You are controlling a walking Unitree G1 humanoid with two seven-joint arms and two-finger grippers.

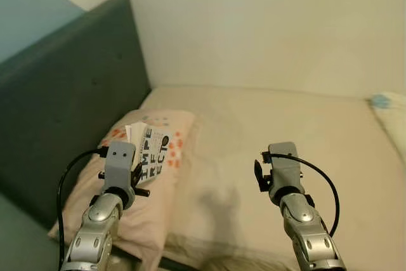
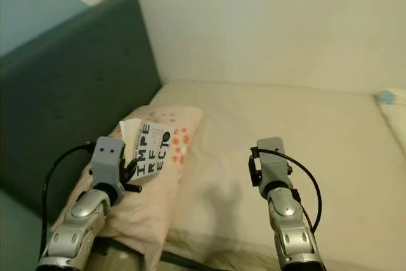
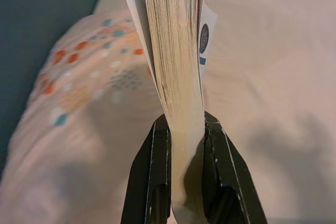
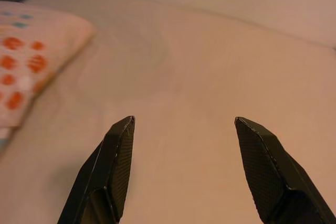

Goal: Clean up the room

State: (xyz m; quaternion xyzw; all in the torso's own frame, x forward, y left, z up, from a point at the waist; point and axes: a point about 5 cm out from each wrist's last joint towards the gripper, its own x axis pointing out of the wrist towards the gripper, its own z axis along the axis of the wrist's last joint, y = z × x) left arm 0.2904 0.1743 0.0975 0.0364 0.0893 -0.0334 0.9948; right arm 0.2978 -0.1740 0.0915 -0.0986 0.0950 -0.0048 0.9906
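My left gripper [image 3: 184, 124] is shut on a white paperback book [image 1: 152, 150] with big black letters on its cover. It holds the book by its page edges [image 3: 176, 61], just above a pink pillow [image 1: 155, 207] dotted with orange and teal. The pillow lies at the head of the bed, next to the dark headboard [image 1: 63, 106]. My right gripper [image 4: 184, 129] hovers open over the bare beige sheet [image 1: 285, 125], nothing between its fingers [image 4: 118, 156].
The cream wall [image 1: 266, 23] runs along the far side of the bed. A second pillow with a blue spot [image 1: 384, 103] lies at the far right edge. Bare mattress stretches between the two pillows.
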